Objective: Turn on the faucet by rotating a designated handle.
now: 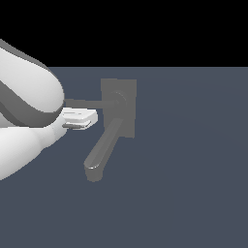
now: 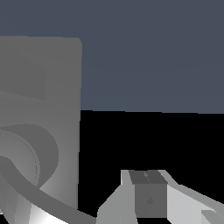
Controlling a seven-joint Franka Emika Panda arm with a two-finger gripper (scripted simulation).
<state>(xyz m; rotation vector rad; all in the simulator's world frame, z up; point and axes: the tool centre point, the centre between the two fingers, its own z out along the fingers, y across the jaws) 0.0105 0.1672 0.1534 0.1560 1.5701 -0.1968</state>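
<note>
Exterior view: the grey faucet [image 1: 117, 109] stands at the centre of the frame on the blue-grey table [image 1: 193, 169], its flat rectangular backplate [image 1: 127, 92] upright and its round hub [image 1: 117, 100] at the middle of that plate. From the backplate below the hub the thick rounded spout [image 1: 102, 151] runs toward the lower left of the frame and ends in a downturned tip. The handle [image 1: 85, 102], a thin straight bar, projects from the hub toward the exterior view's left, roughly level, and its far end passes behind the white arm [image 1: 26, 101] that fills the left edge of the frame. The gripper's fingers [image 1: 80, 118], pale and blocky, lie just below the handle and just beside the upper part of the spout; they appear pressed close together with nothing between them, though whether they touch the handle cannot be told from this angle. Wrist view: the backplate [image 2: 61, 87] fills the left of the frame with the hub [image 2: 30, 157] low on it, and a curved grey band crosses the lower left corner. The fingers [image 2: 148, 197] show at the lower right, their dark pad faces close together, with the curved grey band running up to the left finger.
</note>
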